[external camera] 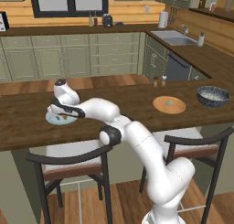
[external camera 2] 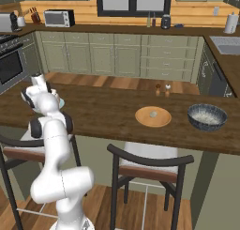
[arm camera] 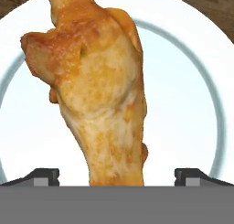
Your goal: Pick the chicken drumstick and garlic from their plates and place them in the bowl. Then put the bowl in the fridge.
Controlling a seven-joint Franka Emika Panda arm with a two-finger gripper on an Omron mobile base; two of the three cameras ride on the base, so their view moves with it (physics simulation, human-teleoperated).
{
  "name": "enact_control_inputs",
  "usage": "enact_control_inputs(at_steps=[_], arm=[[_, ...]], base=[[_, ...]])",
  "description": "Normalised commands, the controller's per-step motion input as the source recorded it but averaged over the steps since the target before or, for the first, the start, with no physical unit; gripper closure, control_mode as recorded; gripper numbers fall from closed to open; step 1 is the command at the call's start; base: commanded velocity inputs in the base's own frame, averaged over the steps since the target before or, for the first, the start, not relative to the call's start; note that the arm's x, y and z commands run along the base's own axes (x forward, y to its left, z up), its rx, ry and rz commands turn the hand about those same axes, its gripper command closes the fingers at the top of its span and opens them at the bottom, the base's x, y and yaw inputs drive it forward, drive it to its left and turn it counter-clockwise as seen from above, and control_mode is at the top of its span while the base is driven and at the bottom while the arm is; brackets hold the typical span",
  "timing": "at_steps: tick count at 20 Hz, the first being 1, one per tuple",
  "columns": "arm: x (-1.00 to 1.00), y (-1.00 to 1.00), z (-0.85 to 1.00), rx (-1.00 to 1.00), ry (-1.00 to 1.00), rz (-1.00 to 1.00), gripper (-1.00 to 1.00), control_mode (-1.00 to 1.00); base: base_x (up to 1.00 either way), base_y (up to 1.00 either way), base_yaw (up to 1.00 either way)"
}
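The golden-brown chicken drumstick (arm camera: 98, 90) lies on the pale blue plate (arm camera: 187, 81) at the left end of the wooden counter (external camera: 119, 106). My gripper (arm camera: 116, 177) hangs low right over it, open, with one fingertip (arm camera: 43, 176) on each side of the narrow end and a gap to the meat. The left base view shows the hand down on that plate (external camera: 54, 120). Further right sits the tan plate (external camera: 169, 104) with the small pale garlic (external camera: 169, 102) on it. At the right end stands the dark ribbed bowl (external camera: 213, 96), with nothing in it. The fridge is out of view.
Two small shakers (external camera: 159, 81) stand at the counter's far edge behind the tan plate. Two bar stools (external camera: 68, 161) sit under the near edge. Green-grey cabinets, a sink (external camera: 176, 38) and a microwave (external camera 2: 58, 18) line the far walls.
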Motion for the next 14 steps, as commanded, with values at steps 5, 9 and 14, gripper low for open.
enact_control_inputs(at_steps=[5,9,14], arm=[[0.06,0.01,-0.13,0.00,0.00,0.00,1.00,-1.00],[0.00,0.00,0.00,0.00,0.00,0.00,1.00,-1.00],[-0.05,-0.03,0.00,0.00,0.00,0.00,1.00,-1.00]], base=[[0.00,0.00,0.00],[0.00,0.00,0.00],[0.00,0.00,0.00]])
